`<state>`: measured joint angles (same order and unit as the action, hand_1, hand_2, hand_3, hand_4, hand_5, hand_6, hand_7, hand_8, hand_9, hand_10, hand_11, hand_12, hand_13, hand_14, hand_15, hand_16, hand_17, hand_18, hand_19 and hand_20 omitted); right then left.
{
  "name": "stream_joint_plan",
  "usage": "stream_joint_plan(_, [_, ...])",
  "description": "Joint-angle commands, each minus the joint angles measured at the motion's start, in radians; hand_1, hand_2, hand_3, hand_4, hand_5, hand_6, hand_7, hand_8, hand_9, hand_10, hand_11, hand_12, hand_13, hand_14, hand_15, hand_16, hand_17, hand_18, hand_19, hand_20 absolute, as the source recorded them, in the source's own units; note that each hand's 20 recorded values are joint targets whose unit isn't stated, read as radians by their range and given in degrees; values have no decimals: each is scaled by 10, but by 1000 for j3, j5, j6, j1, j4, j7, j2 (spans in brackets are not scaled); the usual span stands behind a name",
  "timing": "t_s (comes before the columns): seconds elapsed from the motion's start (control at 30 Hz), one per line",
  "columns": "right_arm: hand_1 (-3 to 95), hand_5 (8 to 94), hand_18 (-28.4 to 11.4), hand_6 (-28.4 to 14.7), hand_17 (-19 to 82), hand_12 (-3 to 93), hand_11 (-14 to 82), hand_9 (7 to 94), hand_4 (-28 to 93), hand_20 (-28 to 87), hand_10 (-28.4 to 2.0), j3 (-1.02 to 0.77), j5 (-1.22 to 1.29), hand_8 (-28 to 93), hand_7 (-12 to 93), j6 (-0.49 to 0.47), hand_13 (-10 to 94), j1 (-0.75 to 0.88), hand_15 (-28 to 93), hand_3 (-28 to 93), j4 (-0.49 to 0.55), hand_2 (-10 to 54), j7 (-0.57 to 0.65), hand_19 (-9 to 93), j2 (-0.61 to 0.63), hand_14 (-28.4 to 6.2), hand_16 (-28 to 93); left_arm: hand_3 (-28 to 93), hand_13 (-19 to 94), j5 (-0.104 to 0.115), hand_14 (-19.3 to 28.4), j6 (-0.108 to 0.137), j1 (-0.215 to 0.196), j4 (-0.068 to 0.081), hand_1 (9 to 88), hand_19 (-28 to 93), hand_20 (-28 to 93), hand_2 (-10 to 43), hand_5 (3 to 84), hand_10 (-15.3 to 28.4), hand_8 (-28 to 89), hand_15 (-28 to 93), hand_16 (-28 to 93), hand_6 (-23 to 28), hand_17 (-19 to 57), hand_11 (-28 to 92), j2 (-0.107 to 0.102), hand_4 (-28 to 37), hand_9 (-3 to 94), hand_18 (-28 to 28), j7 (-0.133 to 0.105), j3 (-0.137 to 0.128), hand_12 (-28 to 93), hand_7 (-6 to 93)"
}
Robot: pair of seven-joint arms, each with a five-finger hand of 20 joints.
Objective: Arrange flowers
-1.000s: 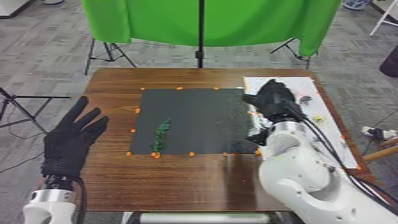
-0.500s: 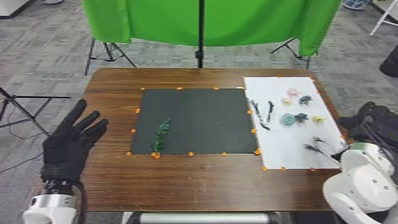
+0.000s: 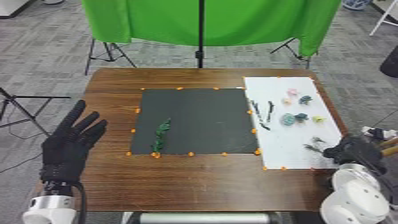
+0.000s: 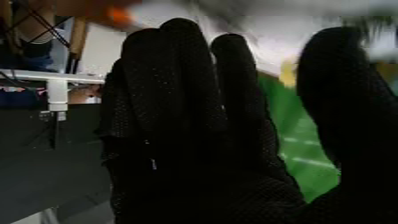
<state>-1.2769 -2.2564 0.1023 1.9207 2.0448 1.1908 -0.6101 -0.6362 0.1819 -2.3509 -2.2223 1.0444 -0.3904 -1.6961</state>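
Looking down from the head, we see a brown wooden table (image 3: 195, 185) spread out between and beyond our hands. The dark mat (image 3: 200, 115) lies to the right of our left hand's fingers. The white sheet (image 3: 284, 160) lies farther right, and our right hand (image 3: 354, 150) overlaps its right edge; we cannot tell whether they touch. Our left hand (image 3: 66, 150) has its fingers straight and spread, with nothing in hold. In the right wrist view, our right hand (image 4: 195, 165) also stands open, fingers nearly straight and close together, thumb well apart, gripping nothing.

On the mat, just right of our left fingers, rests a slender green leafy sprig (image 3: 162, 135), lying lengthwise near the mat's left edge. On the sheet, to the left of our right hand, are thin, dark twigs (image 3: 269, 111) and, closer to that hand, wispy grey-green sprigs (image 3: 314, 148).

Farther from our right fingers sit small blooms: a round, pale blue-green bloom (image 3: 287, 119), a darker teal bloom (image 3: 306, 100), a yellow bloom (image 3: 318, 119), a pink bloom (image 3: 292, 92) and a cream bloom (image 3: 286, 101). Smallest are orange bits (image 3: 191, 154) dotting the edges of mat and sheet.
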Motion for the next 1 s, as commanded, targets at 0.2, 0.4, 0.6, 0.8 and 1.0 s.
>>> stream_joint_plan(0.2, [537,878,-230,-1,401,219,342,888,-282,253,-108,92,-85,30,160,-14,795,-82,651,674,-48,-95,9,930,17,-82,169,788,202,6,268,11,-12,-3,215,563,-35,58,310,178,-110,409,-82,47,-107,184,0,-283,286,284,0,-2,92,120])
stream_joint_plan(0.4, [546,898,-231,-6,430,207,373,909,-283,334,-106,54,-145,46,165,13,825,-84,671,690,70,-95,-2,932,9,-78,184,789,202,-4,268,8,-15,-10,215,562,-35,57,310,178,-110,410,-82,47,-107,184,15,-283,286,284,24,-21,92,120])
stream_joint_plan(0.6, [549,909,-234,-12,445,204,374,922,-283,376,-112,165,-111,55,160,14,834,-241,679,699,182,-95,-80,932,-37,-79,188,789,202,-10,269,11,-19,-18,216,562,-35,57,310,178,-110,410,-82,47,-107,184,20,-283,286,284,37,-35,92,121])
stream_joint_plan(0.8, [548,911,-236,-12,451,206,379,928,-283,396,-113,485,-60,61,157,-25,837,-556,687,701,146,-95,-165,932,-197,-82,191,788,202,-17,269,8,-13,-22,217,562,-35,58,311,178,-110,410,-82,48,-107,183,28,-283,286,284,57,-42,91,121])
stream_joint_plan(1.0, [528,923,-241,-12,451,210,402,934,-283,417,-110,783,-16,70,170,-83,840,-827,700,697,-5,-95,-194,932,-325,-89,195,789,202,-19,269,3,10,-14,218,562,-35,58,310,178,-110,410,-82,48,-107,184,22,-283,286,284,78,-35,92,120])
